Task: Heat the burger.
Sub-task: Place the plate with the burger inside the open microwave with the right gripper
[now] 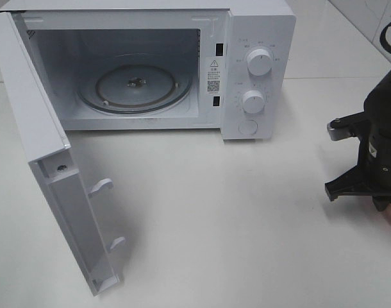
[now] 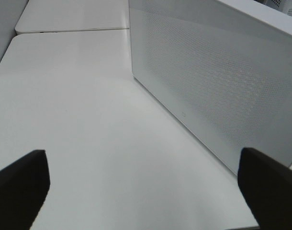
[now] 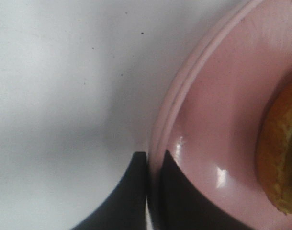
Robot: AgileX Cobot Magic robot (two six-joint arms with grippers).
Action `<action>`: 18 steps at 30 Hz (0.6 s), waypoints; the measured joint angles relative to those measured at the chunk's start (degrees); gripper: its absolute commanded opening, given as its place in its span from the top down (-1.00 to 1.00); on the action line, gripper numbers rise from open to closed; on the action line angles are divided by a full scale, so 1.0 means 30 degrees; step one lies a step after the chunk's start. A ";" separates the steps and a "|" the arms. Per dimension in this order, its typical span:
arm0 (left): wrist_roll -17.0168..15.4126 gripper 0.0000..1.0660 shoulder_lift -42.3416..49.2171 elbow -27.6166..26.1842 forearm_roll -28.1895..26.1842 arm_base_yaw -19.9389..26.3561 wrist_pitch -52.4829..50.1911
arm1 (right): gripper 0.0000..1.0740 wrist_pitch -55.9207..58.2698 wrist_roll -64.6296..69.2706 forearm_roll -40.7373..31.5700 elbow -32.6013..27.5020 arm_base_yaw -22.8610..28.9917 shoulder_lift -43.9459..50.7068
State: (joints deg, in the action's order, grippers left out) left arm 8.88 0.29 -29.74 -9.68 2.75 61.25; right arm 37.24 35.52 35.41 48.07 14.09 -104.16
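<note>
gripping plate rim, microwave open

seen via r wrist cam: right gripper (image 3: pixel 153 158) pinched narrow on the rim of a pink plate (image 3: pixel 203 110), w/ one finger on the outer side toward the white table (image 3: pixel 55 96) and the other on the glossy inner face. burger (image 3: pixel 280 153) lying on that same plate, w/ only a slice of golden bun edge in view, apart from the fingers. can't tell whether plate resting on table or lifted just off it.

seen via high cam: black r arm at far right edge of view, well apart from the microwave (image 1: pixel 259 38). only a sliver of plate showing just below the arm from this angle, burger out of view. microwave standing at back of table, door (image 1: pixel 29 128) swung wide open toward view's left, hinged on that side, two latch hooks sticking out of its inner face. glass turntable (image 1: pixel 134 86) sitting in the lit cavity. on the control panel at right of cavity: two white knobs (image 1: pixel 258 61), one above the other, plus a round button (image 1: pixel 247 127) just below them.

seen via l wrist cam: left gripper (image 2: pixel 143 165) spread wide, gripping nothing, hovering over table w/ both dark fingertips at the frame corners. near it, a white perforated panel of the microwave, standing upright; door face or side wall, can't tell.
</note>
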 measured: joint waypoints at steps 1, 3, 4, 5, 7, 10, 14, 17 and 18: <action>0.0000 -0.88 0.0000 0.0000 0.0000 0.0000 0.0000 | 1.00 0.0000 0.0000 0.0000 0.0000 0.0000 0.0000; 0.0000 -0.88 0.0000 0.0000 0.0000 0.0000 0.0000 | 1.00 0.0458 0.0172 0.0229 -0.0038 0.0210 0.0458; 0.0000 -0.88 0.0000 0.0000 0.0000 0.0000 0.0000 | 1.00 0.0458 0.0172 0.0229 -0.0038 0.0210 0.0458; 0.0000 -0.88 0.0000 0.0000 0.0000 0.0000 0.0000 | 1.00 0.0554 0.0172 0.0229 -0.0038 0.0210 0.0554; 0.0000 -0.88 0.0000 0.0000 0.0000 0.0000 0.0000 | 1.00 0.0802 0.0172 0.0306 -0.0038 0.0344 0.0745; 0.0000 -0.88 0.0000 0.0000 0.0000 0.0000 0.0000 | 1.00 0.1165 0.0191 0.0306 -0.0076 0.0592 0.1031; 0.0000 -0.88 0.0000 0.0000 0.0000 0.0000 0.0000 | 1.00 0.1547 0.0248 0.0286 -0.0191 0.1108 0.1509; 0.0000 -0.88 0.0000 0.0000 0.0000 0.0000 0.0000 | 1.00 0.1814 0.0248 0.0286 -0.0267 0.1394 0.1948; 0.0000 -0.88 0.0000 0.0000 0.0000 0.0000 0.0000 | 1.00 0.2063 0.0248 0.0286 -0.0267 0.1662 0.2215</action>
State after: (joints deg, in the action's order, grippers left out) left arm 8.88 0.29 -29.74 -9.68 2.75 61.25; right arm 43.43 36.27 36.27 47.27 19.08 -97.52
